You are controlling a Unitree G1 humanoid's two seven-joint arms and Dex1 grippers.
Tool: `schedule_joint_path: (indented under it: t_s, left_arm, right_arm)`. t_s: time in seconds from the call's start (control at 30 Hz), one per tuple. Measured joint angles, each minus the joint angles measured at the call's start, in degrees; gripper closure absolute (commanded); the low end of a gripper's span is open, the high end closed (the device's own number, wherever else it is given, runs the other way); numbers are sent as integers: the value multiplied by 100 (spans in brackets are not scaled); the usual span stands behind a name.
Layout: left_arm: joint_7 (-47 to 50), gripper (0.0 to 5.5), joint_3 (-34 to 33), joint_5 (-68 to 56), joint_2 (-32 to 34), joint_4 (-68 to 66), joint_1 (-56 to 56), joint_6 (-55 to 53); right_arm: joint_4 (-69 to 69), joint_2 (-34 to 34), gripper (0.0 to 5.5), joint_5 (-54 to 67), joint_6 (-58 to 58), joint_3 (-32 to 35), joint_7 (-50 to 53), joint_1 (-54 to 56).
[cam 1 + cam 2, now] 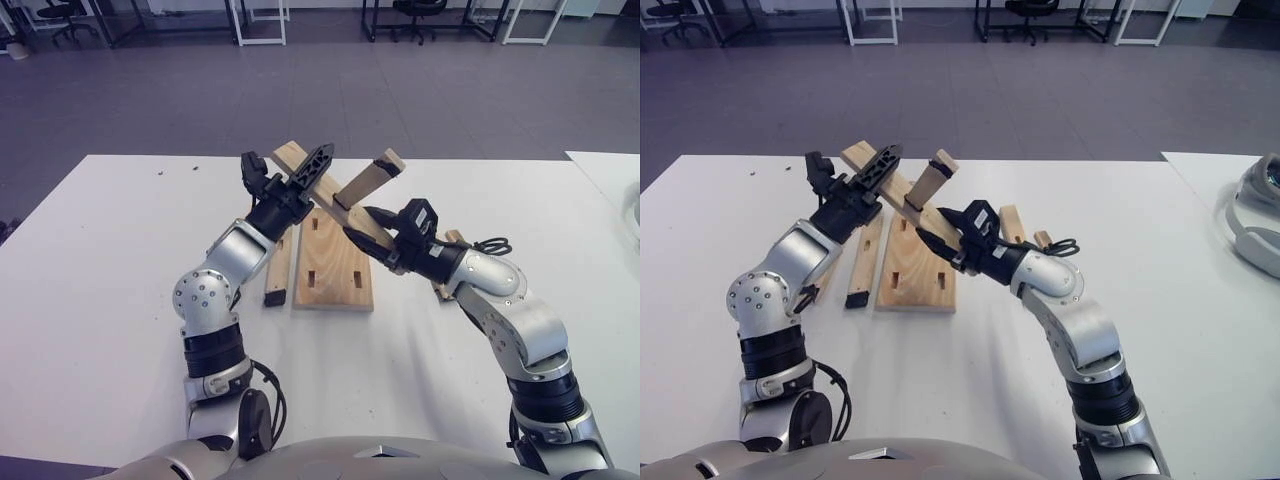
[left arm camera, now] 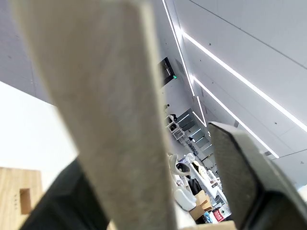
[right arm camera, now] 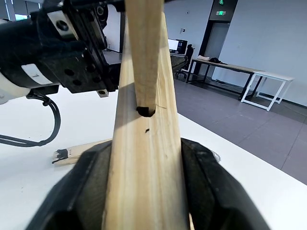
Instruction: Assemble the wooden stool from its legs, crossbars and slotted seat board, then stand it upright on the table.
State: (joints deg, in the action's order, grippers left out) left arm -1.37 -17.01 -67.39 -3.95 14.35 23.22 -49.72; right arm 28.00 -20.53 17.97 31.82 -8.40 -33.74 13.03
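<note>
My right gripper is shut on the lower part of a long wooden leg, which it holds slanted in the air above the table. A shorter crossbar sticks up from the leg's middle, its end seated in the leg's slot. My left gripper straddles the leg's upper part, open. The left wrist view shows a gap between the leg and one finger. The slotted seat board lies flat on the table under both grippers.
Another wooden stick lies along the board's left side. More short pieces lie behind my right arm. A white headset-like object sits on a neighbouring table at far right.
</note>
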Motion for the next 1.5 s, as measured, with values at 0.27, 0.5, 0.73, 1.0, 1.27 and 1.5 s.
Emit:
schedule_joint_path:
  t_s: [0.27,0.5,0.73,1.0,1.27,1.5]
  left_arm:
    - [38,444,125,-223,146,231,-290,26]
    - [253,448,216,-401,123,463,-632,227]
    - [1403,448,-336,-398,436,1567,-1702,667]
    - [1836,448,263,1221,943,2276,-2171,955]
    - [1698,448,807,2329,969,2097,-2214,1389]
    - [1708,448,1560,3246,1210,2417,-2219,1271]
  right_arm:
    - [-6,-269,342,-78,-355,-97,-193,-36]
    - [-2,-313,266,-156,-488,-218,-206,-162]
    - [-78,-956,163,-932,-987,-694,-359,-1009]
    - [-1878,-1182,163,-2254,-1361,-868,162,-1038]
    - [-2543,-687,163,-2671,-1763,-1232,277,-515]
    - [-2607,-473,163,-2685,-1916,-1371,30,-470]
